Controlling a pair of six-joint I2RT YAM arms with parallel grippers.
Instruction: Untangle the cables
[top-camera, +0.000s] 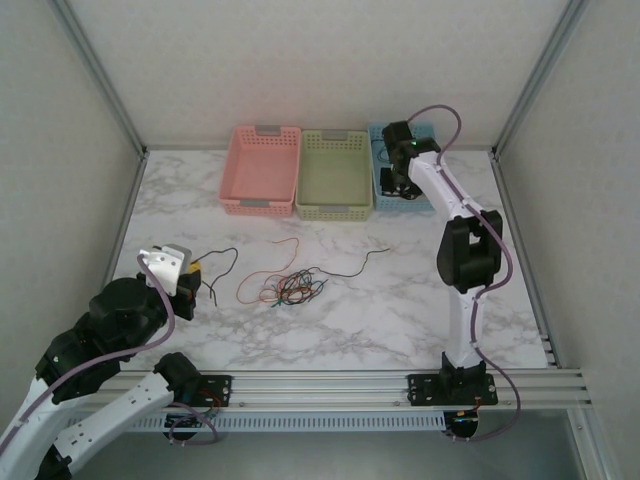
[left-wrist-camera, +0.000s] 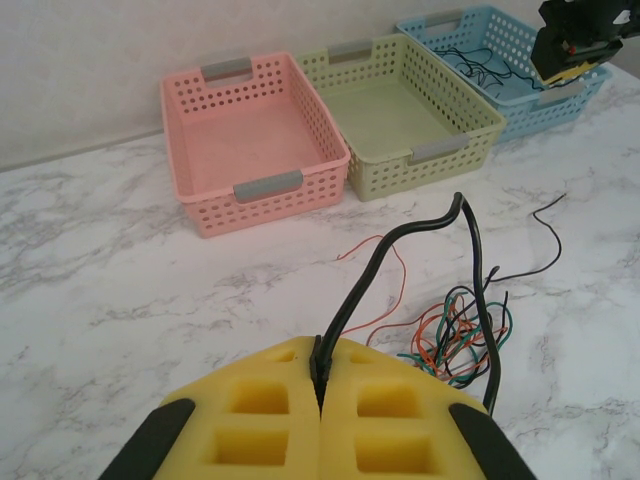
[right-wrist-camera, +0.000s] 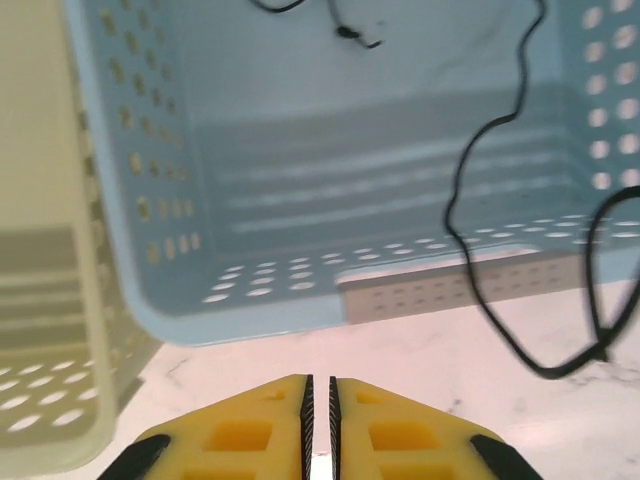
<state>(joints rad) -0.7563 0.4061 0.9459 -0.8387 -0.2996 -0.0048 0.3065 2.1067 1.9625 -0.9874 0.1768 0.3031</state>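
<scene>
The cables lie as a loose tangle (top-camera: 293, 288) of black, orange and green wires in the middle of the table, also seen from the left wrist (left-wrist-camera: 455, 340). My left gripper (top-camera: 192, 278) is shut on a thicker black cable (left-wrist-camera: 400, 245) that arches up from its fingertips (left-wrist-camera: 322, 352) and hangs down clear of the tangle. A thin red wire (left-wrist-camera: 397, 268) curls beside it. My right gripper (top-camera: 393, 183) hangs at the near edge of the blue basket (right-wrist-camera: 330, 170). Its jaws (right-wrist-camera: 320, 385) are almost together and empty. A black cable (right-wrist-camera: 480, 260) drapes out over that basket's rim.
Three baskets stand along the back wall: pink (top-camera: 262, 135), green (top-camera: 335, 140) and blue (top-camera: 424, 130), the blue one with black wires (left-wrist-camera: 480, 65) in it. A single black wire (top-camera: 360, 262) lies right of the tangle. Metal frame posts bound the table.
</scene>
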